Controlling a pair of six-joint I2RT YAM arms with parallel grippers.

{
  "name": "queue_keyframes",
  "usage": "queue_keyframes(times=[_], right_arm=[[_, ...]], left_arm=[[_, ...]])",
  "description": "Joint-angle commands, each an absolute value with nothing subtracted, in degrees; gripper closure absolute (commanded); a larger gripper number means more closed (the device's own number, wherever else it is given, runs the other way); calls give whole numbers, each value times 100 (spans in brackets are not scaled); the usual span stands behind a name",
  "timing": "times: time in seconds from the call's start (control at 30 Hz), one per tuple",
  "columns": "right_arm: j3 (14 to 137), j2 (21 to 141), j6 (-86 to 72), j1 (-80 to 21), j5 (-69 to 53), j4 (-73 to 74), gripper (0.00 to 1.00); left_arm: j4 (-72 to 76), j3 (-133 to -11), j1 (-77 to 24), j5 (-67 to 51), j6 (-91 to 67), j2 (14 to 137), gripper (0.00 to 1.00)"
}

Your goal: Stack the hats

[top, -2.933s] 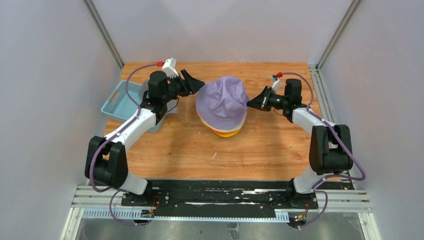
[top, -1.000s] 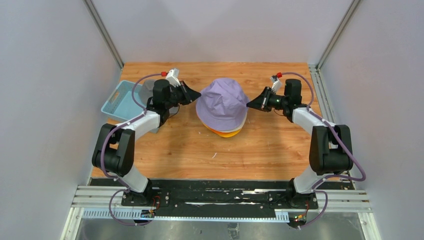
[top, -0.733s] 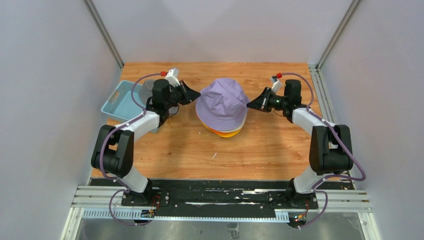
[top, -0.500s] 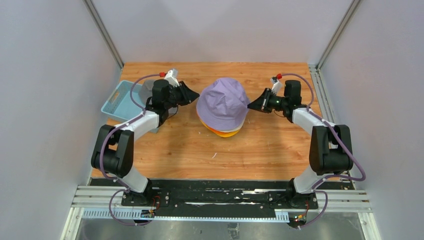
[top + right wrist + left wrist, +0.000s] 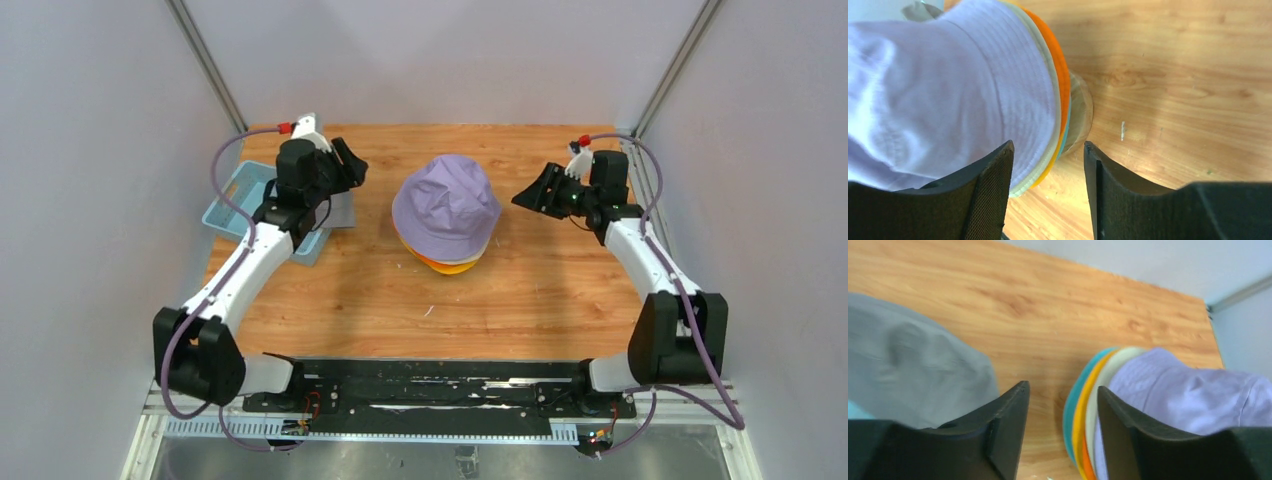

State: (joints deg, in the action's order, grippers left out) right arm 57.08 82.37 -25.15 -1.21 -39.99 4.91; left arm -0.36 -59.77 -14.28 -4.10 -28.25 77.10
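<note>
Stack: a pile of soft fabric bucket hats sits on a round wooden stand at the middle of the wooden table. The floppy lavender hat is on top, with beige, orange, yellow and teal brims showing beneath.
Right fingers: the black right fingers are parted wide and hold nothing. They stand apart from the stack on its right-edge side, pointing at the brims.
Grey hat: the soft grey fabric bucket hat lies crumpled towards the far left corner, well apart from the stack. It seems to overlap the light blue plastic basket, though the left arm hides the join.
Left fingers: the left fingers are spread wide and empty, above the table just beside the grey hat.
Step in hand: probably fetching the grey hat, the one not yet stacked.
Doing it well: pinch the grey brim rather than the crown and lift it clear of the basket rim. Carry it crown up and lower it centred over the lavender crown. The right fingers can spread the opposite brim without pushing the pile off the stand.
</note>
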Motion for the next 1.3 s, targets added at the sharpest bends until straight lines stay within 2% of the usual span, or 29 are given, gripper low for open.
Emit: queue_keyframes(times=[0.0,0.1,0.33,0.47,1.03,1.1,1.13,1.27], right_arm=[[6114,7810,-2100,17,-3454,1065,46],[6215,7721,-2095,18,-3477,1100,44],[6380,7709,-2137,18,-3650,1107,44],[6424,7729,-2149,19,-3684,1125,44],[6493,7796,-2225,18,-3823,1073,44],[6470,7796,-2224,18,-3823,1057,44],[6457,7807,-2231,18,-3831,1044,44],[6379,7796,-2308,20,-3882,933,45]], left_arm=[[-1135,-6476,-1411,1390,-2668,7415,36],[-1691,-6932,-1415,1906,-2657,7762,34],[-2718,-7920,-1411,2954,-3457,8743,38],[-3230,-8489,-1391,3280,-3905,9251,33],[-3514,-9492,-1125,2650,-4300,10609,33],[-3482,-9459,-1118,2645,-4309,10611,40],[-3466,-9440,-1116,2669,-4328,10567,48],[-3360,-9254,-1121,2917,-4274,10091,96]])
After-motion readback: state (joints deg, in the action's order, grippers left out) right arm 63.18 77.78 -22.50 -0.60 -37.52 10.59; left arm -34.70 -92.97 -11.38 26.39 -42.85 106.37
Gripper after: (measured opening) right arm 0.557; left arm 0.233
